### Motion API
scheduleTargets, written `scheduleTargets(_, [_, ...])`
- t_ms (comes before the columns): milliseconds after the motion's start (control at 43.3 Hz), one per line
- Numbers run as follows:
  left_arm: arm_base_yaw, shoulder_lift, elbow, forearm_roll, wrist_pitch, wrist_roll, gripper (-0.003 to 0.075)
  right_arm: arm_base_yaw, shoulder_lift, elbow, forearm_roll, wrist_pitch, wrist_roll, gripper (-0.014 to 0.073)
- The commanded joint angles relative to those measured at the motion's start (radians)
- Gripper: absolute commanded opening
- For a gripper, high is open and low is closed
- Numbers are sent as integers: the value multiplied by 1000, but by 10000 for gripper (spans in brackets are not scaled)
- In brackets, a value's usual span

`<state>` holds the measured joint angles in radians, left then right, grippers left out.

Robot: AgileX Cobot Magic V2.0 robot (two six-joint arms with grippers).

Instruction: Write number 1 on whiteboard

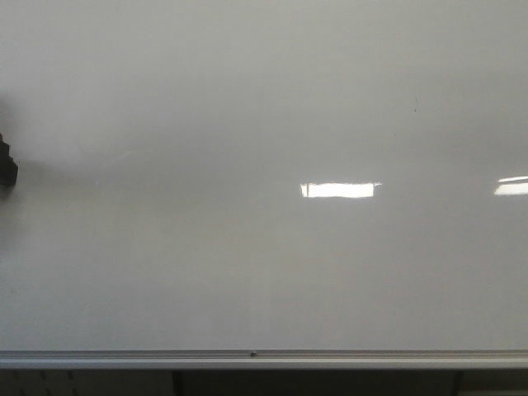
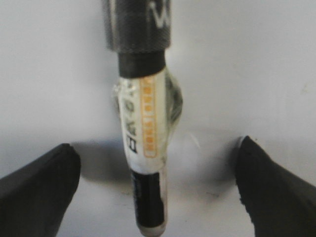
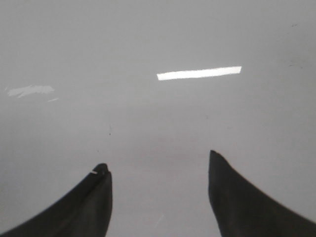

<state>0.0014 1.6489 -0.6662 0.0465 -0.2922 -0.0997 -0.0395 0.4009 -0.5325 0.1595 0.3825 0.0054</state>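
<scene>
The whiteboard (image 1: pixel 264 107) is glossy pale grey with a silver rail (image 1: pixel 264 359) along its bottom edge. No black stroke of the number 1 shows on it in any view. In the left wrist view a marker (image 2: pixel 144 123) with a white and orange label and black ends rests against the board (image 2: pixel 256 59). My left gripper (image 2: pixel 157 145) is open, its fingers (image 2: pixel 39 182) wide apart on either side of the marker and not touching it. My right gripper (image 3: pixel 157 160) is open and empty over bare board (image 3: pixel 158 118).
A dark part of my left arm (image 1: pixel 7 161) pokes in at the board's left edge in the front view. Bright rectangular light reflections (image 1: pixel 338 190) lie on the board at centre right and at the right edge.
</scene>
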Motion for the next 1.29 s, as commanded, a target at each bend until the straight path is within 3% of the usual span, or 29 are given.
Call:
scheduleTargets(0, [0, -17, -32, -4, -73, -5, 538, -8, 13, -31, 2, -70, -5, 451])
scheduleTargets(254, [0, -17, -32, -4, -69, -5, 102, -8, 13, -31, 2, -70, -5, 451])
scheduleTargets(346, [0, -17, -32, -4, -69, -5, -18, -8, 13, -31, 2, -70, -5, 451])
scheduleTargets(462, [0, -19, -32, -4, -37, -7, -20, -8, 13, -31, 2, -70, -5, 451])
scheduleTargets(577, [-6, -55, -37, -4, 96, -7, -20, -8, 13, -31, 2, -70, -5, 451])
scheduleTargets(762, [-72, -107, -179, -4, 614, 10, -18, -8, 23, -31, 2, -57, -5, 451])
scheduleTargets(878, [-137, -129, -271, -132, 892, 239, -12, -8, 51, -33, 2, -22, -5, 451])
scheduleTargets(1109, [-247, -148, -356, -602, 1254, 725, -11, -3, 128, -75, 21, 55, -5, 451])
scheduleTargets(1178, [-300, -148, -359, -703, 1351, 899, -11, 7, 156, -98, 32, 96, -5, 451])
scheduleTargets(1270, [-385, -148, -359, -765, 1436, 1028, -11, 27, 201, -137, 57, 166, -5, 451])
